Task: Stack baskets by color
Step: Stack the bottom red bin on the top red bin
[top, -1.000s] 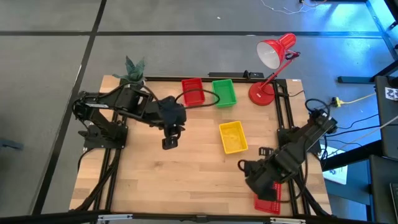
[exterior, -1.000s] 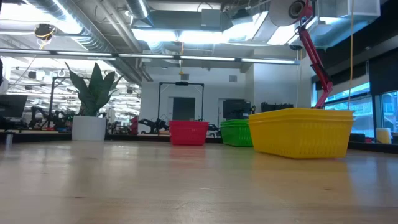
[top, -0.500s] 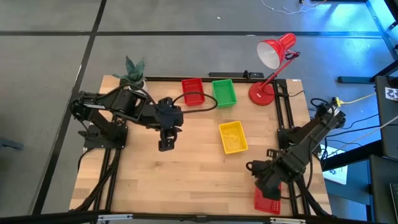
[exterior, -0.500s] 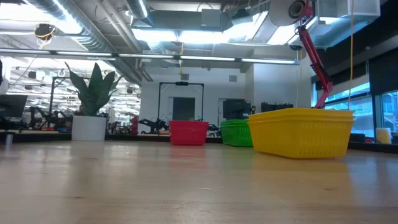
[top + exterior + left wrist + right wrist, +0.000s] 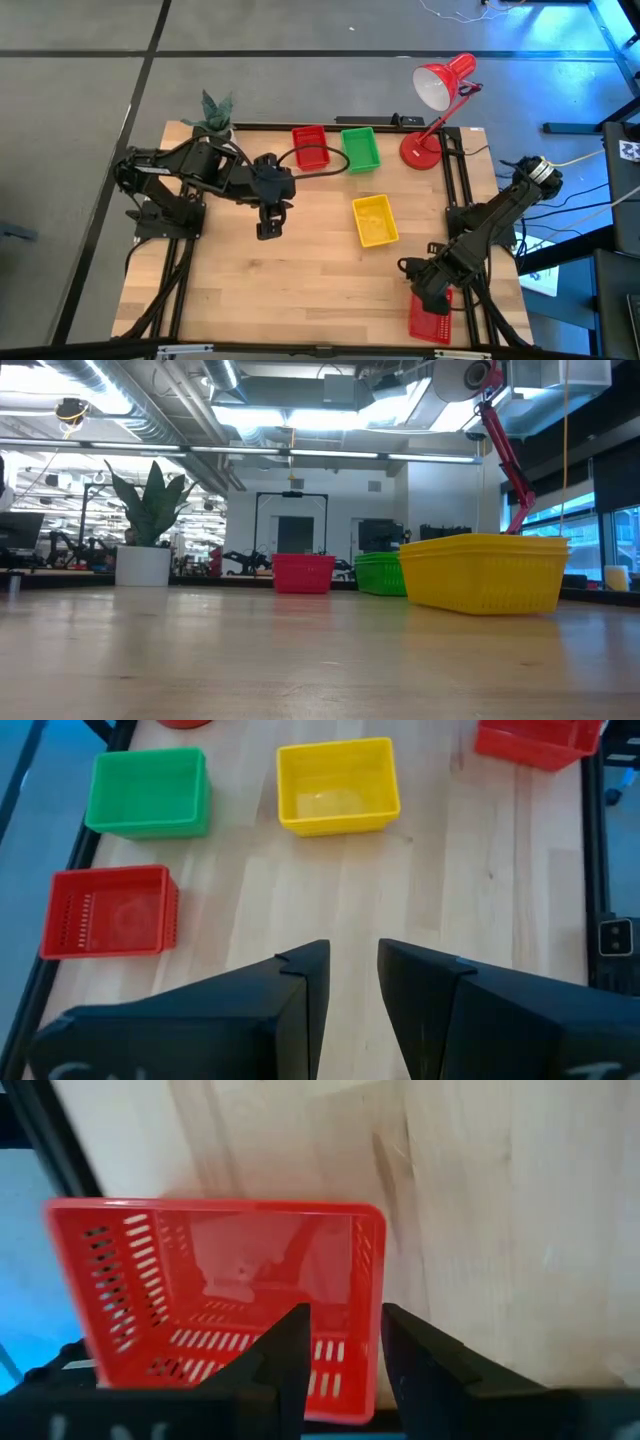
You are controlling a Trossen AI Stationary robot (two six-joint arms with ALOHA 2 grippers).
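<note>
Four baskets show on the wooden table. A red basket (image 5: 310,147) and a green basket (image 5: 360,148) stand side by side at the far edge. A yellow basket (image 5: 375,220) rests on its bottom near the middle. Another red basket (image 5: 436,325) stands at the near right corner. My right gripper (image 5: 426,296) hangs open just over this basket, pointing down. In the right wrist view its fingers (image 5: 288,1352) stand on either side of one end wall of the red basket (image 5: 200,1290), and I cannot tell whether they touch it. My left gripper (image 5: 268,226) is open over the table's left middle, holding nothing.
A red desk lamp (image 5: 436,95) stands at the far right corner and a potted plant (image 5: 215,112) at the far left. A dark cable (image 5: 322,160) loops beside the far red basket. Bare wood lies between the yellow basket and the near edge.
My right gripper has come down toward the red basket at the near right corner, shifting slightly toward the table's right edge, its fingers still apart. The baskets have not moved.
</note>
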